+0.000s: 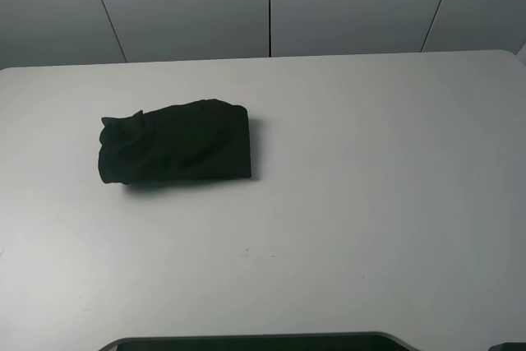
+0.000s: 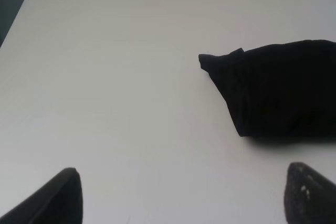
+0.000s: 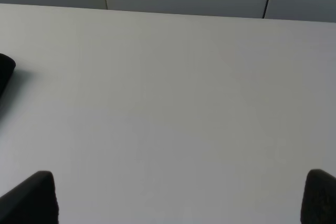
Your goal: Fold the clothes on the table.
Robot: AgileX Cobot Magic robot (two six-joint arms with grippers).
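A: Grey wall panels behind; the white bench (image 1: 370,203) carries the shirt (image 1: 177,152), already a compact bundle, ahead of the left end effector (image 2: 181,195).

B: Both spread, holding nothing; the right end effector (image 3: 178,198) is well apart. Folding looks finished; next, probably just stay clear.

The folded black T-shirt (image 1: 174,142) is the only thing in the way, lying left of the middle of the white worktop (image 1: 386,178). All around it the worktop is bare, with wide free room on the right half and along the near edge. Both hands hang apart from the shirt.
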